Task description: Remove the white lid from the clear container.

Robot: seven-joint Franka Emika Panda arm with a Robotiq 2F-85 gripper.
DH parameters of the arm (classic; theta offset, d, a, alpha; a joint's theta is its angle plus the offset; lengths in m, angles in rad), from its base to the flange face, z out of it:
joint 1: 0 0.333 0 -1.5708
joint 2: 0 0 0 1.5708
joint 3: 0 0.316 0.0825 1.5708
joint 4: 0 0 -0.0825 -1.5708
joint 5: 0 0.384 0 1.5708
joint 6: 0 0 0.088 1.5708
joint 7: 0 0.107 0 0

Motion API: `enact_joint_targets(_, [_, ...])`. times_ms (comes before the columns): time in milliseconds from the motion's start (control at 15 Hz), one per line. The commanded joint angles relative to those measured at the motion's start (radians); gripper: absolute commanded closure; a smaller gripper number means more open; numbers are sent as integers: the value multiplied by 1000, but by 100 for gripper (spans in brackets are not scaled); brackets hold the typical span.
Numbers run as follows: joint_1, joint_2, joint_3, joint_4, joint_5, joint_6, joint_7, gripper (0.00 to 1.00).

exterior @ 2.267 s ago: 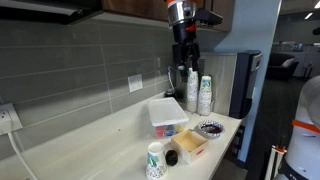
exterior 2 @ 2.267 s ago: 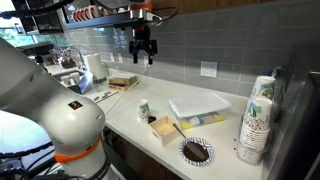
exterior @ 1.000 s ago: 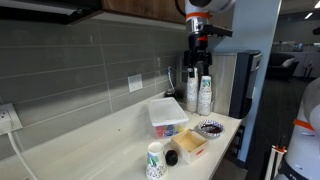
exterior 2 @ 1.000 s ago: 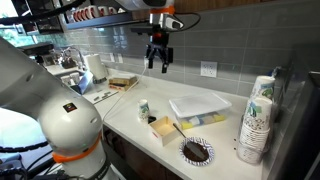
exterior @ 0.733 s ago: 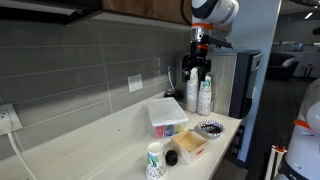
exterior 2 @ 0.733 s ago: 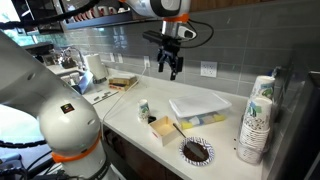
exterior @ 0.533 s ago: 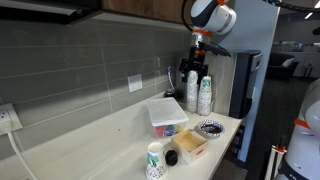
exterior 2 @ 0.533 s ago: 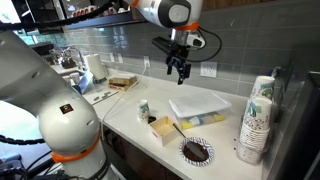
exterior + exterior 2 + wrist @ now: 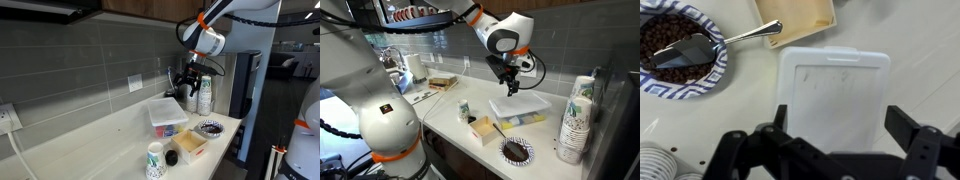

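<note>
The white lid [image 9: 835,95] lies directly under my hand [image 9: 830,152], which is spread wide and empty, lined up to straddle its edges.

txt: none legible | paper cups [image 9: 577,118]: print too blurry
</note>
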Motion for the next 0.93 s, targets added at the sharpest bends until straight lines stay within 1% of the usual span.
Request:
enact_joint_targets(0, [-14, 91, 0, 17, 60, 59, -40, 0])
enact_joint_targets(267, [-31, 171, 8, 21, 78, 119, -53, 0])
enact_joint_targets(600, [-61, 268, 15, 51, 168, 173, -63, 0])
enact_joint_targets(867, [-84, 318, 31, 83, 221, 191, -57, 0])
